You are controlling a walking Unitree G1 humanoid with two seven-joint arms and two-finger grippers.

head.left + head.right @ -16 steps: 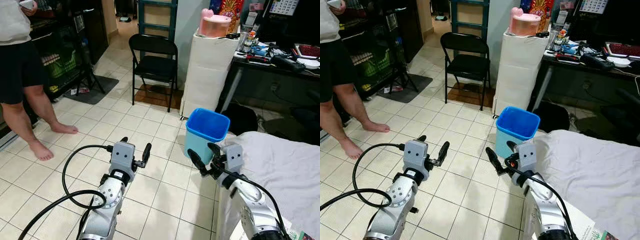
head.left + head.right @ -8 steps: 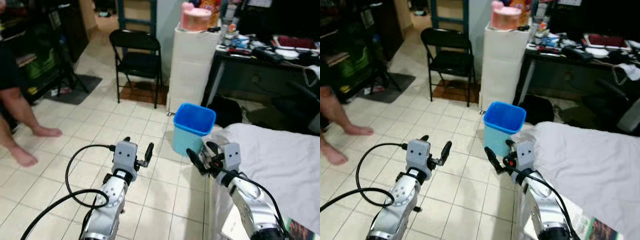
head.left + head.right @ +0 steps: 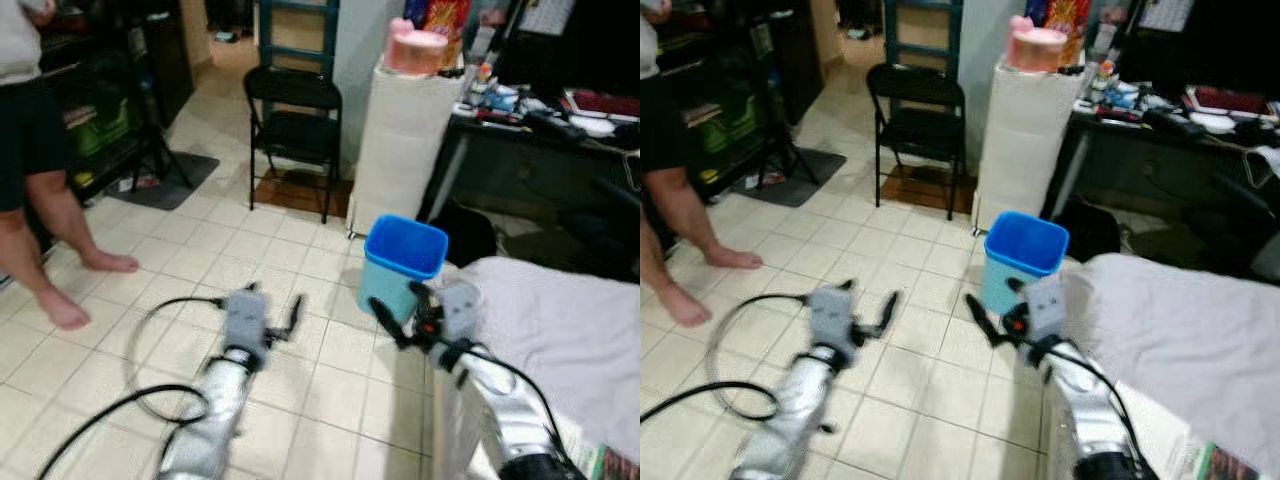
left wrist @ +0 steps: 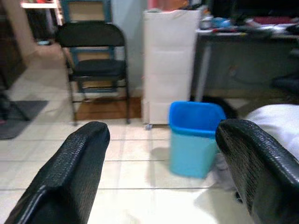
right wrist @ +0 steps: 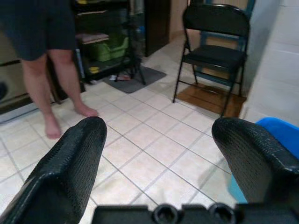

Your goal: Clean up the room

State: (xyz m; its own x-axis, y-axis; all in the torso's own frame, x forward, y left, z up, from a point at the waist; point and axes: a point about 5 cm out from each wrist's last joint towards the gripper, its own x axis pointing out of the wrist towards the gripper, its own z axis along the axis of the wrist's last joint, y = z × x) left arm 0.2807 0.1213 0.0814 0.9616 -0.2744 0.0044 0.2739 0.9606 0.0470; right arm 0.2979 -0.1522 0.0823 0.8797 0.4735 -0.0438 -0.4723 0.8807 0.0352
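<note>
Both grippers, L (image 3: 272,312) & R (image 3: 395,310), fingers apart, nr blue bin (image 3: 402,262).

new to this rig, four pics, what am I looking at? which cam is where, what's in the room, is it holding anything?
It is a walking humanoid with two silver arms, each ending in two long black fingers. The two wide pictures come from a stereo camera on its head, looking forward and down. The left gripper and right gripper are raised over the tiled floor, both open and holding nothing. The other two pictures are from wrist cameras looking along each gripper's fingers.

Ahead stands a blue bin beside a bed with a white sheet. Behind it are a white cabinet, a black folding chair and a cluttered desk. A barefoot person stands at the robot's left.
</note>
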